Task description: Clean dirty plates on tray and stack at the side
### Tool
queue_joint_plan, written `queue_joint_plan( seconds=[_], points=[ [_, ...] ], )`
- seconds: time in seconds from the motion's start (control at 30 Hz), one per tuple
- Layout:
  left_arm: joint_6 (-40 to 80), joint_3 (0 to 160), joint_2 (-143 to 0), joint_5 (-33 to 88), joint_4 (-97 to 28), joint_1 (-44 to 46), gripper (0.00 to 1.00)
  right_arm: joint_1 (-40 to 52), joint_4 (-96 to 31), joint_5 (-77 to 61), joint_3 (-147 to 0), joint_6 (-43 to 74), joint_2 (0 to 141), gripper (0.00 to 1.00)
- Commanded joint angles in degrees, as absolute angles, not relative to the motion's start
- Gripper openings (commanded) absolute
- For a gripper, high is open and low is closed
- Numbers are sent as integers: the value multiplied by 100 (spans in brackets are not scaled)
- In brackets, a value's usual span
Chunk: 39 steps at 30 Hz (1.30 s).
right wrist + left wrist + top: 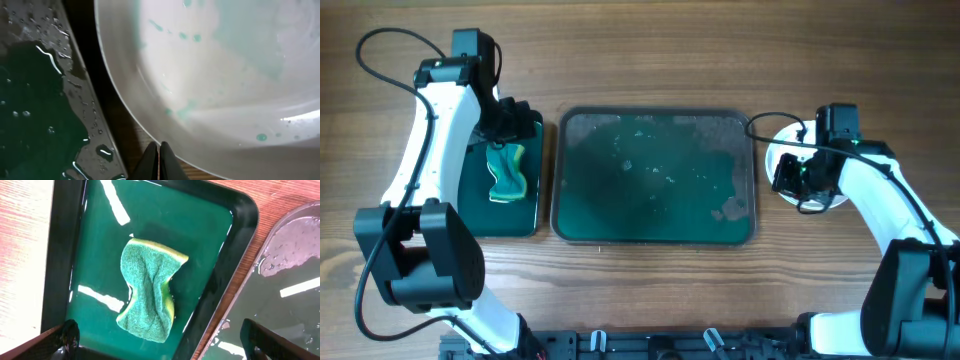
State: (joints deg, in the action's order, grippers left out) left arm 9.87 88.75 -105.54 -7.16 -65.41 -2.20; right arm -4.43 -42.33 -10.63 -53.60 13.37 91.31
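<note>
Green-yellow sponge (148, 297) in black tray (62, 255), hand (160, 345) spread wide

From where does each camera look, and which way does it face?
Overhead: above the table, facing straight down on the tray; left arm and right arm show.
Left wrist: over the small black tray, looking down at the sponge; the open left gripper shows.
Right wrist: low beside the plate, facing its rim; the shut right gripper shows.
The wrist views show opposite wet edges of the large tray.
</note>
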Motion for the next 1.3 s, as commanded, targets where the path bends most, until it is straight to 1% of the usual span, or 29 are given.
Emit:
queue_joint_plan(
  seconds=[0.0, 0.1, 0.17, 0.23, 0.27, 0.33, 0.4, 0.43, 0.47, 0.5, 0.63, 0.7, 0.77, 0.83, 0.97, 1.03, 1.13, 1.17, 1.27],
  points=[
    [941, 9048, -10497, -504, -6539, -207, 100, -434, -4471, -1782, -5977, 1048, 9083, 4],
    [937, 9279, -10300, -357, -6768, -209, 100, -434, -5015, -1981, -6514, 1046, 8761, 6],
    [937, 9452, -10075, -248, -6871, -209, 100, -434, -5369, -1975, -6866, 1009, 8420, 10],
    [939, 9529, -9712, -126, -6879, -209, 100, -434, -5601, -1935, -7133, 941, 7922, 22],
    [941, 9529, -9478, -89, -6864, -209, 100, -434, -5662, -1929, -7220, 897, 7675, 29],
    [941, 9529, -9139, -89, -6862, -209, 100, -434, -5822, -1800, -7395, 902, 7024, 39],
    [941, 9529, -8973, -89, -6864, -209, 100, -434, -6036, -1605, -7526, 899, 6425, 46],
    [941, 9529, -8912, -89, -6864, -209, 100, -434, -6112, -1566, -7559, 908, 6110, 61],
    [939, 9529, -8890, -89, -6864, -209, 100, -434, -6158, -1570, -7564, 919, 5835, 93],
    [941, 9529, -8888, -89, -6864, -209, 100, -434, -6187, -1579, -7564, 939, 5561, 100],
    [941, 9526, -8895, -89, -6864, -209, 100, -434, -6228, -1573, -7564, 1391, 4491, 100],
    [941, 9526, -8895, -89, -6864, -209, 100, -434, -6228, -1570, -7564, 1737, 4077, 100],
    [941, 9526, -8895, -89, -6864, -209, 100, -434, -6230, -1570, -7564, 1841, 3785, 100],
    [941, 9526, -8895, -89, -6864, -209, 100, -434, -6283, -1570, -7564, 1841, 3603, 100],
    [941, 9526, -8895, -89, -6864, -209, 100, -434, -6265, -987, -7564, 1579, 3575, 100],
    [941, 9526, -8895, -89, -6864, -209, 100, -436, -6128, -989, -7533, 1028, 3577, 100],
    [941, 9526, -8895, -91, -6864, -209, 100, -434, -5454, -987, -7087, 749, 3417, 100],
    [941, 9526, -8895, -89, -6864, -209, 100, -434, -4755, -987, -6495, 744, 3146, 100],
    [941, 9526, -8895, -89, -6864, -209, 100, -434, -3365, -1052, -5035, 851, 2394, 100]
  ],
)
